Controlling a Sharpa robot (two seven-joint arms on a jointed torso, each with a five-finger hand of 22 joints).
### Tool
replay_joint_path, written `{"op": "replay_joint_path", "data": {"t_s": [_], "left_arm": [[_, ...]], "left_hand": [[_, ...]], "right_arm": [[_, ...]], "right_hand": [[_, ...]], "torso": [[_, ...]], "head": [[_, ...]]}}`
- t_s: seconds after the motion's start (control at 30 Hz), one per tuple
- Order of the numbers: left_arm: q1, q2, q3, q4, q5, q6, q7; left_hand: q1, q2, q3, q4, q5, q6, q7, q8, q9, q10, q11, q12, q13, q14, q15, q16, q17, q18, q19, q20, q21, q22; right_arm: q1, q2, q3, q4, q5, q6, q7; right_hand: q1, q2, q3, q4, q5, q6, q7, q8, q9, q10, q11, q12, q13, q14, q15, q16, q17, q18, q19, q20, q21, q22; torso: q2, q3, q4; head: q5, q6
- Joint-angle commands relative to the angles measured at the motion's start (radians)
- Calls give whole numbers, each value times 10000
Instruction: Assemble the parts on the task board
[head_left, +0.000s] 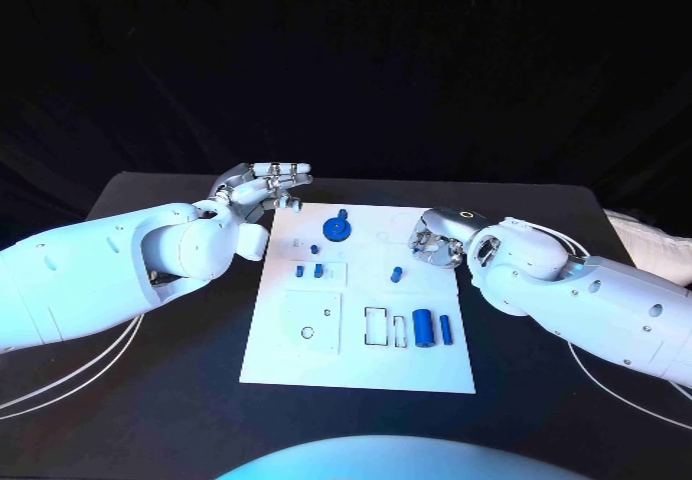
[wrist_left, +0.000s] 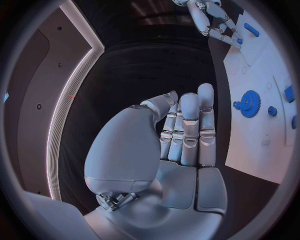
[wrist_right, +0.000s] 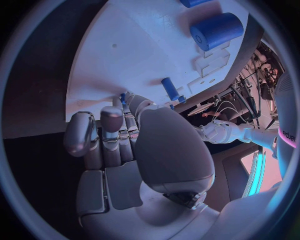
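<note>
Head view: nearest on the task board (head_left: 289, 360), a fat cylinder (head_left: 423, 327) and slim pin (head_left: 447, 329) lie loose beside empty slots; farther back the gear (head_left: 336, 229) sits — the left (head_left: 267, 185) hand grasps nothing, the right (head_left: 434, 245) holds a small blue part. Early, I'd judge.

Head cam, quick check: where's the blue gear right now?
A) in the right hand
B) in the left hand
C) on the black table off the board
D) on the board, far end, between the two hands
D: the gear lies on the white board near its far edge, apart from the left hand and the right hand; neither hand touches it.
</note>
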Motion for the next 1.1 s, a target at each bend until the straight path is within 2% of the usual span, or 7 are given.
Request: {"op": "replay_joint_path", "data": {"t_s": [0.03, 0.17, 0.3, 0.63, 0.73, 0.97, 1.1], "left_arm": [[4, 29, 7, 30, 55, 197, 13], [4, 35, 7, 50, 55, 211, 6], [4, 36, 7, 65, 55, 227, -3], [4, 31, 7, 74, 54, 254, -30], [4, 24, 7, 72, 54, 259, -33], [4, 19, 7, 51, 54, 263, -37], [4, 21, 7, 41, 54, 263, -39]], "left_hand": [[-67, 16, -72, -3, -24, -78, 18, 4, -15, -70, -1, 38, 13, -91, -12, -48, -15, 106, -48, 52, -52, -11], [-67, 16, -72, -3, -24, -78, 18, 4, -15, -70, -1, 38, 13, -91, -12, -48, -15, 106, -48, 52, -52, -11], [-56, 26, -79, -13, -22, -86, 20, 7, -14, -82, 2, 48, 14, -98, -9, -46, -16, 106, -50, 54, -59, -15], [-56, 26, -79, -13, -22, -86, 20, 7, -14, -82, 2, 48, 14, -98, -9, -46, -16, 106, -50, 54, -59, -15], [-42, 37, -89, -26, -20, -95, 22, 12, -13, -95, 4, 61, 15, -113, -7, -57, -43, 106, -51, 56, -67, -20], [-42, 37, -89, -26, -20, -95, 22, 12, -13, -95, 4, 61, 15, -113, -7, -57, -43, 106, -51, 56, -67, -20], [-37, 45, -95, -31, -19, -101, 25, 13, -12, -104, 7, 67, 15, -121, -6, -60, -51, 106, -53, 57, -72, -23]], "right_arm": [[-41, 40, -74, -37, -366, 736, -213], [-44, 103, -159, -79, -693, 1009, -428], [-48, 142, -213, -105, -937, 1044, -578], [-65, 37, -235, 224, -1113, 145, -590], [-67, -45, -198, 430, -1098, -87, -572], [-61, -259, 24, 867, -1062, -481, -594], [-58, -364, 104, 1064, -1055, -595, -611]], "right_hand": [[-25, 65, 126, -54, -70, 113, -21, 34, 22, 143, -27, 75, 14, 68, -74, 145, 114, 13, 157, -1, 124, 151], [-11, 78, 298, -220, -138, 270, -59, 67, 50, 341, -85, 81, 13, 173, -118, 510, 458, -64, 379, -42, 378, 516], [15, 114, 487, -390, -293, 328, -58, 52, 56, 428, -100, 36, 4, 202, -136, 649, 577, -96, 468, -66, 493, 670], [-21, 147, 748, -582, -348, 370, -40, 21, 57, 491, -99, -43, -7, 227, -155, 859, 768, -130, 556, -61, 617, 838], [-53, 128, 798, -618, -341, 374, -33, 13, 55, 498, -94, -65, -9, 241, -152, 933, 836, -139, 581, -59, 651, 885], [-89, 120, 872, -662, -339, 399, -34, 13, 58, 531, -97, -79, -7, 254, -152, 1016, 910, -151, 614, -56, 697, 947], [-107, 117, 901, -678, -343, 408, -34, 13, 60, 543, -98, -86, -6, 259, -153, 1042, 932, -154, 623, -56, 711, 965]], "torso": [[-2, 0, 6], [-3, 2, 4], [-12, 2, 0], [-15, 8, -12], [-17, 7, -12], [-18, 9, -32], [-16, 12, -28]], "head": [[-9, -20], [7, -54], [17, -68], [23, -77], [10, -73], [6, -29], [19, -18]]}}
